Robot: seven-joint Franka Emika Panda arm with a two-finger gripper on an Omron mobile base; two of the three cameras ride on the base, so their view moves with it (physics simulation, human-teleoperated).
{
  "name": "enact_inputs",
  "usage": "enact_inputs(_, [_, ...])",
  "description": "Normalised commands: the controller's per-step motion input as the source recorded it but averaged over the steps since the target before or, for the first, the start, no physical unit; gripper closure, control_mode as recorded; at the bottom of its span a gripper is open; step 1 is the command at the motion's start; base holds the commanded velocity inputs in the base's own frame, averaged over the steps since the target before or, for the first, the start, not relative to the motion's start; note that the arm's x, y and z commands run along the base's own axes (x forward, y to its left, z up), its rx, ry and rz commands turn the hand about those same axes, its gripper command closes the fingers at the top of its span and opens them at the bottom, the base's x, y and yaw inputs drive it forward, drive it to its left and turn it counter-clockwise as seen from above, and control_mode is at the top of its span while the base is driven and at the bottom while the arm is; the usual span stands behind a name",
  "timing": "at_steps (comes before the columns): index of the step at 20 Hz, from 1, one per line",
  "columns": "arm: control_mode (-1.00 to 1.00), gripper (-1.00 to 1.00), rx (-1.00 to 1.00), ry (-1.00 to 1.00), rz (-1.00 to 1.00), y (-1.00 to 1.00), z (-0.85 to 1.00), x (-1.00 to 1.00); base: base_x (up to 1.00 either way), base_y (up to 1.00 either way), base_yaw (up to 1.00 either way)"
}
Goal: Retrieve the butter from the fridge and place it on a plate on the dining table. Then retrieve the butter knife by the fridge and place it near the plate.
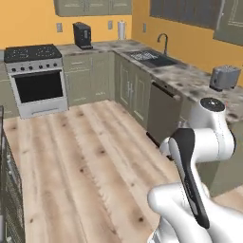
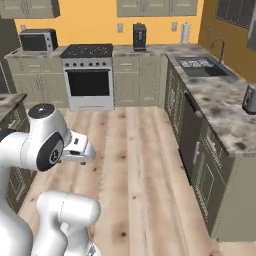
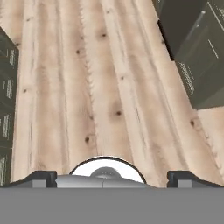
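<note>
My gripper (image 3: 112,177) points down at the bare wooden floor (image 3: 109,78), open wide with nothing between its fingertips (image 3: 41,177). The arm is folded close over the base (image 2: 45,142). Butter, plate and butter knife are out of view. A marble-topped olive unit (image 2: 9,100) juts in at the left edge; I cannot tell whether it is the dining table. Beside the microwave (image 2: 37,40) runs a dark strip (image 2: 4,55) that may be the fridge's side; I cannot tell.
A stove (image 1: 35,78) stands at the far wall, with a coffee machine (image 1: 82,35) on the counter beside it. Along the right runs a marble counter (image 1: 190,78) with a sink (image 1: 152,58), a toaster (image 1: 224,77) and a dark dishwasher front (image 1: 161,111). Wooden floor (image 1: 85,156) lies between.
</note>
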Motion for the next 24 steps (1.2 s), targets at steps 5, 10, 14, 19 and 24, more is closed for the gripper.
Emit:
enact_inputs(5, [1.00, -1.00, 0.00, 0.00, 0.00, 0.00, 0.00, 0.00, 0.81, -0.76, 0.65])
enact_inputs(10, [1.00, -1.00, 0.00, 0.00, 0.00, 0.00, 0.00, 0.00, 0.90, -0.07, 0.31])
enact_inputs(14, [1.00, -1.00, 0.00, 0.00, 0.00, 0.00, 0.00, 0.00, 1.00, 0.14, 0.01])
enact_inputs(19, [1.00, -1.00, 0.00, 0.00, 0.00, 0.00, 0.00, 0.00, 1.00, 0.00, 0.00])
enact_inputs(24, [1.00, -1.00, 0.00, 0.00, 0.00, 0.00, 0.00, 0.00, 1.00, 0.35, 0.11])
